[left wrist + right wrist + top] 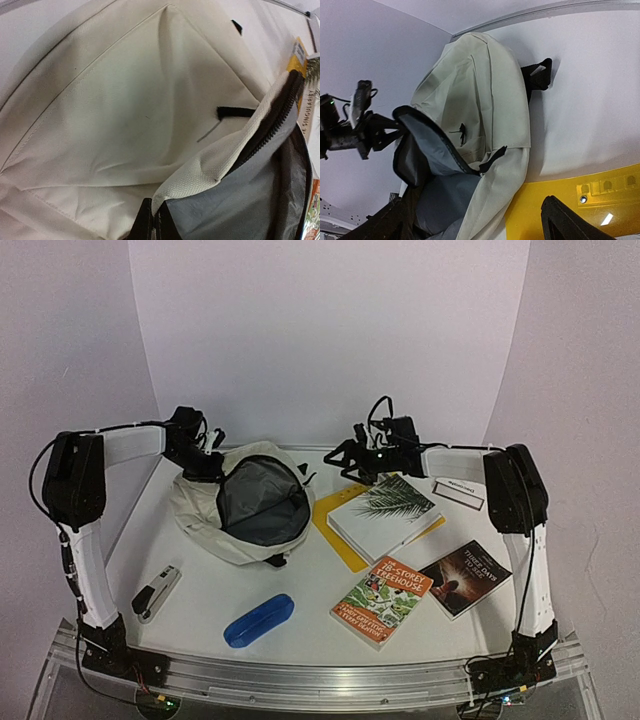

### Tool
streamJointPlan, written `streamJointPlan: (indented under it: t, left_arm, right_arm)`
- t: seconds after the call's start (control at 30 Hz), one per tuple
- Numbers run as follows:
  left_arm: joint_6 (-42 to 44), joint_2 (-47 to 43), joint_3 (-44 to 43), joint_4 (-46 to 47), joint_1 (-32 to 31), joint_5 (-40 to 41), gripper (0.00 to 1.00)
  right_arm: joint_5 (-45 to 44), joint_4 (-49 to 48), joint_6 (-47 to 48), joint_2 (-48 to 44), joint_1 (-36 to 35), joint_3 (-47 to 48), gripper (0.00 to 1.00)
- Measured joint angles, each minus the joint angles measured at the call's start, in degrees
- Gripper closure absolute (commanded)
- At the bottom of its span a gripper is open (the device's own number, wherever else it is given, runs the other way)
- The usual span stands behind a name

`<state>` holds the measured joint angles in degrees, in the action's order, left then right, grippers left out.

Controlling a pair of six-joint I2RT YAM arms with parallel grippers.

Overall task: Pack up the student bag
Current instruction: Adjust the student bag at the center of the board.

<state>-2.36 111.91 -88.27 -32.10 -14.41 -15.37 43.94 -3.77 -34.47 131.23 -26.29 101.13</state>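
Zero items seen inside | left gripper (153, 221) pinches cream fabric student bag (196, 516) rim, propping mouth open | right gripper (362, 468) wide, empty

Cream student bag (196, 512), far left, unzipped wide, grey-lined, perhaps on its side.

- This is a robotics lab bench, not a home or classroom. Plain white flat walls close in the flat white tabletop (300, 585) on three sides.
- A ribbed aluminium rail (320, 678) runs along the near edge. A white-and-black jointed left arm (85, 540) and its matching right arm (535, 570) are bolted there.
- Loose black cables (38, 470) trail along the arms.
- School goods lie spread out like test props: a soft cream fabric student bag (200, 515), a colourful paperback book (382, 600), a blue oblong pencil case (258, 620) and a grey-and-black stapler (156, 593).
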Motion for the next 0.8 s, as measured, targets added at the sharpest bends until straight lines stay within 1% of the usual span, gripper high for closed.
streamJointPlan:
  t: [0.07, 0.17, 0.27, 0.43, 0.5, 0.57, 0.63, 0.7, 0.8]
  left_arm:
    - [-1.53, 3.18, -0.51, 1.05, 2.03, -1.35, 0.86]
    - [-3.44, 7.15, -0.64, 2.13, 4.25, -2.77, 0.67]
    - [-4.94, 8.59, -0.63, 2.17, 5.18, -3.09, 0.49]
    - [-6.89, 6.53, -0.52, 2.59, 4.99, -2.72, 0.27]
    - [-7.57, 4.15, 0.00, 2.35, 4.94, -2.42, 0.18]
    - [-8.60, 0.23, 1.71, 2.26, 4.80, -2.29, 0.06]
    - [-9.33, -5.07, 4.08, 2.10, 4.50, -1.99, 0.01]
    - [-9.71, -10.57, 6.36, 1.67, 3.60, -1.27, 0.00]
    - [-10.34, -17.67, 9.88, 1.60, -0.30, 0.25, 0.03]
  right_arm:
    - [0.22, 0.15, 0.89, -0.03, -0.65, -0.09, 0.17]
    - [0.59, 0.50, 2.43, -0.15, -1.94, -0.53, 0.18]
    - [0.73, 0.90, 4.16, -0.26, -3.70, -0.89, 0.18]
    - [0.70, 1.53, 7.50, -0.70, -6.65, -1.37, 0.17]
    - [0.69, 1.75, 8.43, -0.84, -7.64, -1.43, 0.18]
    - [0.70, 1.77, 9.03, -0.86, -8.42, -1.43, 0.19]
    - [0.70, 1.81, 9.27, -0.86, -8.90, -1.43, 0.19]
    - [0.70, 2.01, 9.43, -0.86, -9.17, -1.38, 0.20]
    - [0.60, 2.63, 9.57, -0.86, -9.28, -0.33, 0.20]
